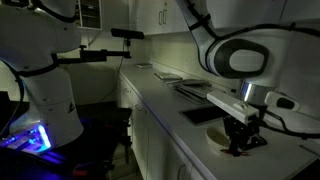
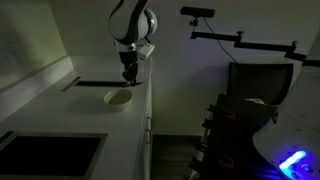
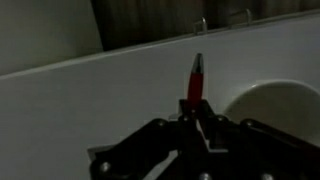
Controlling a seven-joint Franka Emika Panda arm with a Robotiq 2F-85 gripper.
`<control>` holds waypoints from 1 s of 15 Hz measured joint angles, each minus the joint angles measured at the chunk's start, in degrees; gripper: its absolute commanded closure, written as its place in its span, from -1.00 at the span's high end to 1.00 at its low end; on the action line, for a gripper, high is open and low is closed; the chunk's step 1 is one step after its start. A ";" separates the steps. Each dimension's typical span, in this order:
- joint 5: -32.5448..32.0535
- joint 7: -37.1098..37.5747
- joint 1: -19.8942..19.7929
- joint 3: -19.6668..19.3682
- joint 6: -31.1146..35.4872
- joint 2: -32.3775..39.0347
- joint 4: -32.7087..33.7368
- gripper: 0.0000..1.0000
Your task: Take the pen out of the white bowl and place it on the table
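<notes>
In the wrist view my gripper (image 3: pixel 193 112) is shut on the reddish pen (image 3: pixel 195 80), which sticks out forward from between the fingers over the white table (image 3: pixel 80 110). The white bowl (image 3: pixel 275 105) shows at the right edge, beside the gripper and apart from the pen. In an exterior view my gripper (image 2: pixel 129 76) hangs just above and behind the white bowl (image 2: pixel 118 98) on the table (image 2: pixel 100 125). In an exterior view my gripper (image 1: pixel 240 135) hides most of the bowl (image 1: pixel 222 139); the pen can be made out there beneath the fingers.
A dark rectangular opening is set into the counter next to the bowl. Flat stacked items (image 1: pixel 165 76) lie farther back. A dark recessed sink (image 2: pixel 45 155) is in the near counter. A wall backs the counter. The scene is dim.
</notes>
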 measured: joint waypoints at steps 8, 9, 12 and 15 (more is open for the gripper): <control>5.42 11.40 0.11 -0.70 8.60 5.35 1.34 -0.93; 5.65 11.91 0.13 -0.70 9.18 5.70 1.35 -0.93; 6.00 12.47 0.15 -0.73 9.84 6.25 1.40 -0.19; 6.00 13.09 0.25 -1.09 9.84 6.32 1.44 0.25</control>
